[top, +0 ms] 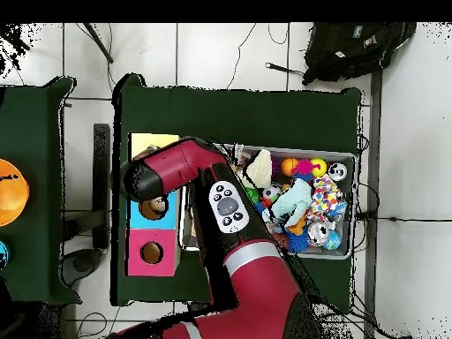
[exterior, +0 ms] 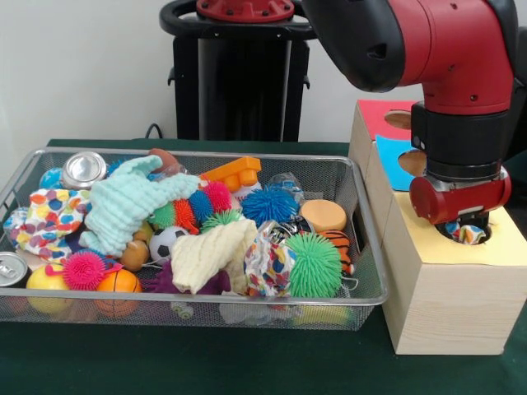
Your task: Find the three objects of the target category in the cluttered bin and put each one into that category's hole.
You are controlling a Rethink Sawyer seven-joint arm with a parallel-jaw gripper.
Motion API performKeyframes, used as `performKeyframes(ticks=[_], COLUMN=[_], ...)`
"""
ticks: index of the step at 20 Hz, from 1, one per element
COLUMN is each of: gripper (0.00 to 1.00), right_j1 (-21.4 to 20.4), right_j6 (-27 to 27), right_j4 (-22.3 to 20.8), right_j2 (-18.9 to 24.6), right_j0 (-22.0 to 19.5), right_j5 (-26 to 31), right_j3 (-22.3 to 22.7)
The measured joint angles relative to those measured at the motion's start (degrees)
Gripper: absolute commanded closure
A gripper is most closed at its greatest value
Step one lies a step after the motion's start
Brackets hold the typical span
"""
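Toys, balls and cloths crowd the wire bin point(exterior: 362, 239); fingers point(exterior: 462, 231), state unclear, hold patterned cloth point(exterior: 469, 235) over the box's yellow hole point(exterior: 486, 239).

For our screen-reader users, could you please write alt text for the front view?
A red robot arm lowers a patterned cloth into the yellow hole of a wooden box, beside a wire bin crammed with toys.

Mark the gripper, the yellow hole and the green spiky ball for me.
gripper point(exterior: 466, 233), front view, patterned cloth at its tip
yellow hole point(exterior: 486, 238), front view, right rim
green spiky ball point(exterior: 314, 263), front view, centre
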Motion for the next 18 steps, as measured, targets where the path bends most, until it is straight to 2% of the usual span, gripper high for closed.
performKeyframes(ticks=[10,18], gripper=[0.00,0.00], right_j1=[-0.09,-1.79], right_j6=[0.00,0.01], right_j4=[1.29,3.11], right_j2=[0.00,0.01], right_j0=[-0.12,-0.16], right_j5=[1.24,4.97], right_j3=[-0.20,-0.10])
